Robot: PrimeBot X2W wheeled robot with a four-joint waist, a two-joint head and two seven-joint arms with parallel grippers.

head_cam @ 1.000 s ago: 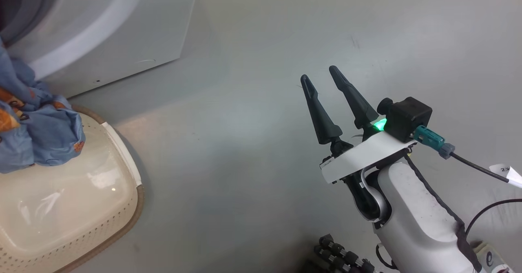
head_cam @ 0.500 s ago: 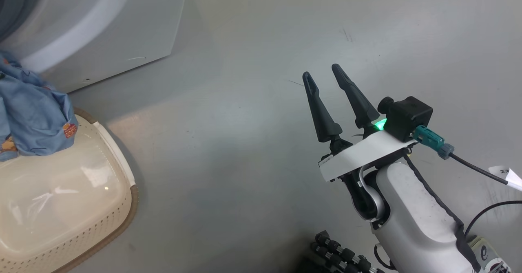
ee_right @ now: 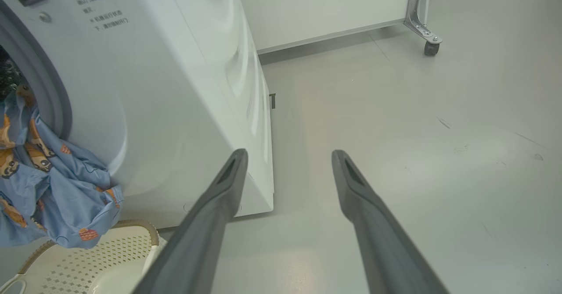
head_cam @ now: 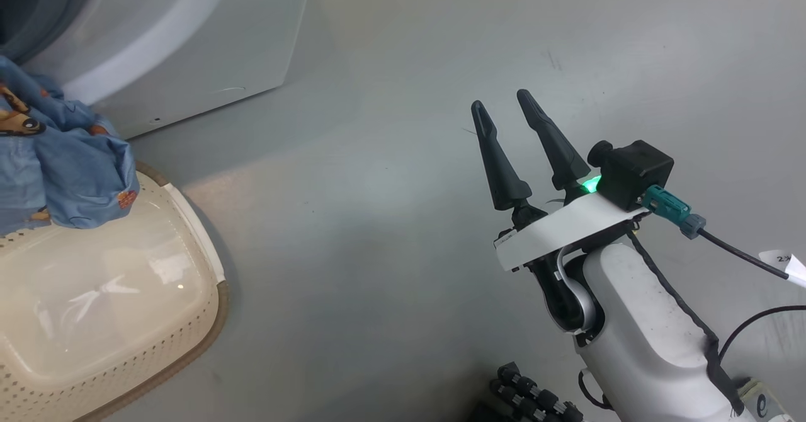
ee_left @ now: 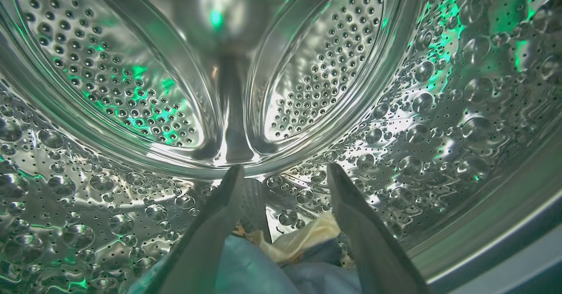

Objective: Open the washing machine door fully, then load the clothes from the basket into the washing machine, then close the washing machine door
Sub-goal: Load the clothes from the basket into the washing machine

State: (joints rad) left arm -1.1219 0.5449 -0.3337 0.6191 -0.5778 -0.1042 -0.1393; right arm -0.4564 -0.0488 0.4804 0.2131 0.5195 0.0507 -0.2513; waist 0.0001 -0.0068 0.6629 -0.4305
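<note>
The machine (ee_right: 167, 87) is seen at the left of the right wrist frame, the basket (ee_right: 101, 250) set below its opening at lower left. The clothes (ee_right: 52, 184) are draped from the opening down onto the basket. The left pincer (ee_left: 284, 167) is held wide inside the drum (ee_left: 131, 87), fabric showing between its fingers at the bottom. The right pincer (ee_right: 288, 153) is spread wide over the floor (ee_right: 417, 153), holding nothing.

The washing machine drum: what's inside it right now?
The left hand, fingers apart, above bunched blue-and-cream clothes inside the steel drum. Part of them trails out over the basket; the drum floor beneath is covered.
</note>
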